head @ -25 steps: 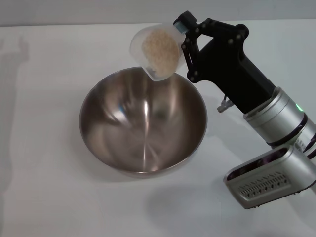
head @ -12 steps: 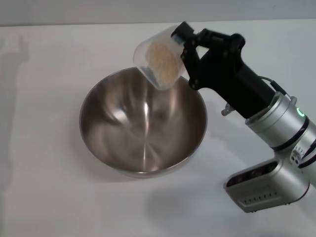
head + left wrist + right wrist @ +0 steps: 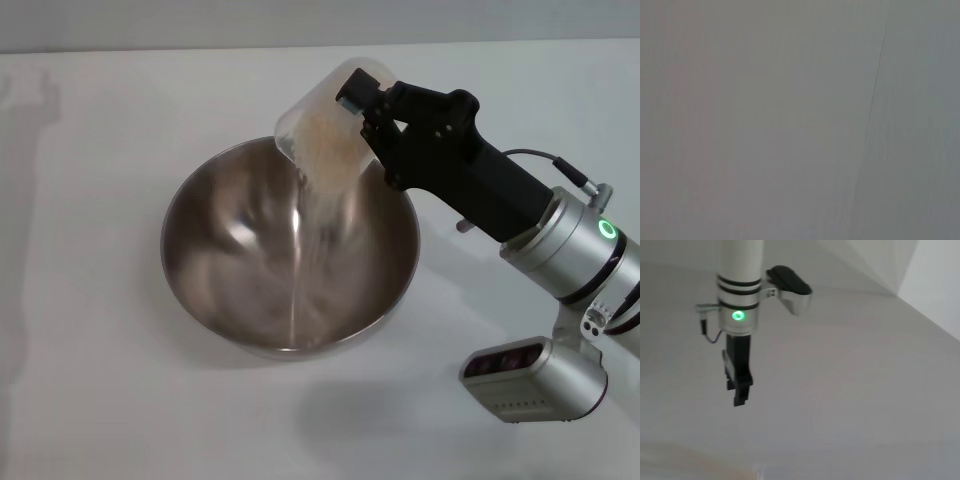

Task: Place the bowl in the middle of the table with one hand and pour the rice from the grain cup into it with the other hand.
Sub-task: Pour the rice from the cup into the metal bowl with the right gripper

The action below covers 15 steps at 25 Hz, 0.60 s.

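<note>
We see the plain white table [image 3: 100, 300] filling the head view, with a pale wall strip along its far edge, and the bowl [image 3: 290, 250] sitting near the table's middle. Our right gripper [image 3: 352, 100] reaches in from four o'clock, its fingers clamped on the grain cup [image 3: 325, 130], which is tipped mouth-down above the bowl's one o'clock rim. The rice [image 3: 318, 135] slides out in a thin stream into the bowl, while the left gripper [image 3: 740, 395] hangs well apart, fingers part open.
</note>
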### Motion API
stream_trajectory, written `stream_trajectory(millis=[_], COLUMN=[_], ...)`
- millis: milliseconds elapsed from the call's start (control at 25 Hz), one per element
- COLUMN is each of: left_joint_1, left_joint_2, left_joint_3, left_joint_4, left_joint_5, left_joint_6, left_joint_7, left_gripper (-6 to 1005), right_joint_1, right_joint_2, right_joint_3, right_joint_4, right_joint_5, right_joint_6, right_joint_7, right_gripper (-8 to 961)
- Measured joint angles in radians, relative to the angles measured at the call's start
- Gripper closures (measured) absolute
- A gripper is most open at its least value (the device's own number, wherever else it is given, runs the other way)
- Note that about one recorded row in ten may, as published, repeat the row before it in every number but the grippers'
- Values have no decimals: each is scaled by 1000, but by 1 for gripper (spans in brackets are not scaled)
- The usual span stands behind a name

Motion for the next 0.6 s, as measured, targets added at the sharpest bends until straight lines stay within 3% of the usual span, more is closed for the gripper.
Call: stream_trajectory(millis=[600], left_joint_1=[-13], left_joint_2=[0], left_joint_3=[0], left_joint_4=[0], left_joint_5=[0], left_joint_6=[0], left_joint_7=[0], left_gripper=[496], right_joint_1=[23], right_joint_2=[-2], right_joint_3=[-3], right_joint_4=[-67], right_joint_5=[-28], right_joint_6=[1], right_joint_7=[-98], right_gripper=[936])
